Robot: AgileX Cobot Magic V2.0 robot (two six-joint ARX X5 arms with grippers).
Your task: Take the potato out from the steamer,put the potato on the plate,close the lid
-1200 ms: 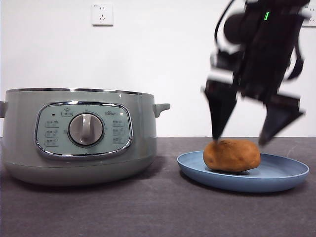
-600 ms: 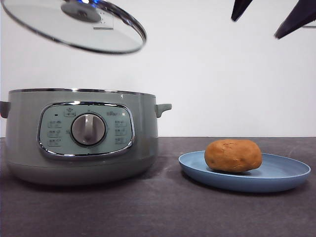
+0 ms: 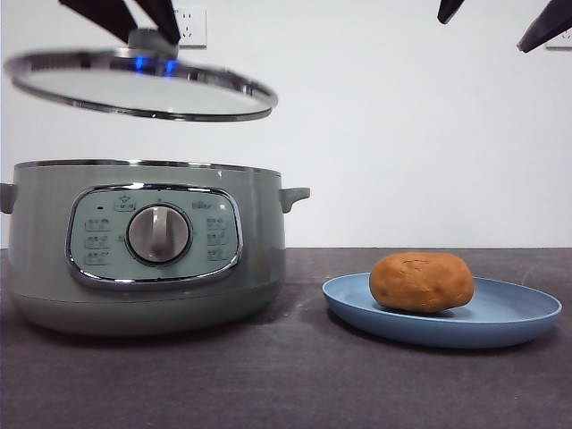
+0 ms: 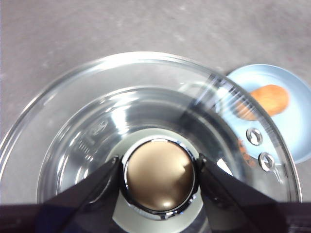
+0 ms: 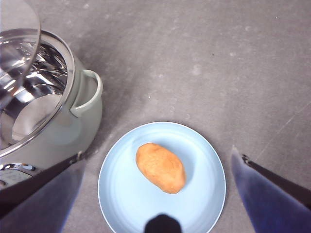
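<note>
The orange-brown potato (image 3: 421, 281) lies on the light-blue plate (image 3: 527, 315) at the right, also in the right wrist view (image 5: 161, 167) (image 5: 116, 194). The sage-green steamer (image 3: 54, 286) stands open at the left. My left gripper (image 3: 150, 37) is shut on the knob of the glass lid (image 3: 143, 89) and holds it level a little above the steamer; the left wrist view shows the jaws clamped on the knob (image 4: 160, 177). My right gripper (image 3: 503, 22) is open and empty, high above the plate, only its tips showing.
A wall socket (image 3: 189, 27) is on the white wall behind. The steamer's side handle (image 3: 295, 195) points toward the plate. Dark tabletop (image 3: 295, 384) lies in front of both.
The lid has come down and levelled out over the steamer, held by the left gripper. The right gripper has risen off the potato and up to the top edge.
</note>
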